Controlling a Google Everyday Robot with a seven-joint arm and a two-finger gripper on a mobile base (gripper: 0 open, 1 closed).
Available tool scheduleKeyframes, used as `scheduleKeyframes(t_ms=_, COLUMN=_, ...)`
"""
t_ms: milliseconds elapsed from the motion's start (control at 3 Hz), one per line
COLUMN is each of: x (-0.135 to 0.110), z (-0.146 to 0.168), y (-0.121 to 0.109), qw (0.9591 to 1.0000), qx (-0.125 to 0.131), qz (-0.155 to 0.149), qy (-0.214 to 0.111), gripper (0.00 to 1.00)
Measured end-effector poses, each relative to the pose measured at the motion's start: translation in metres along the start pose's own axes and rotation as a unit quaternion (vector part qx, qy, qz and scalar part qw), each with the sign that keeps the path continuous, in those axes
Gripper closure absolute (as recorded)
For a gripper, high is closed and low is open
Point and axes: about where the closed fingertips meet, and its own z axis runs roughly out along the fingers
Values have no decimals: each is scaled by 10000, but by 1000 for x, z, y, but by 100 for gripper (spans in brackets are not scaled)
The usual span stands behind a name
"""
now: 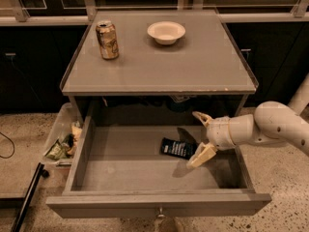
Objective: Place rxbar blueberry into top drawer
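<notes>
The rxbar blueberry [176,148], a flat dark navy bar, lies on the grey bottom of the open top drawer [125,166], right of its middle. My gripper [201,137] is just right of the bar, above the drawer floor, with its two pale fingers spread wide apart and nothing between them. The lower finger [202,156] hangs near the bar's right end; I cannot tell whether it touches. The drawer's front panel has a small knob [160,210].
A tan drink can [107,40] and a white bowl [166,32] stand on the cabinet top [193,66]. A clear plastic bin of wrappers [62,141] sits on the floor left of the drawer. A dark rod [28,197] lies at the lower left.
</notes>
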Motion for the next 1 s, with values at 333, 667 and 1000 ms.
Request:
scheduleKeyframes(t_ms=333, x=-25, z=-37, y=6, qw=9996, qx=86, qz=-269, qy=22, gripper=0)
scheduleKeyframes(t_ms=667, x=-58, z=-75, y=15, qw=9964, qx=168, qz=-786, qy=260, gripper=0)
scheduleKeyframes(t_ms=1000, x=-83, z=-106, y=16, qw=9877, qx=302, qz=-1393, qy=638, gripper=0)
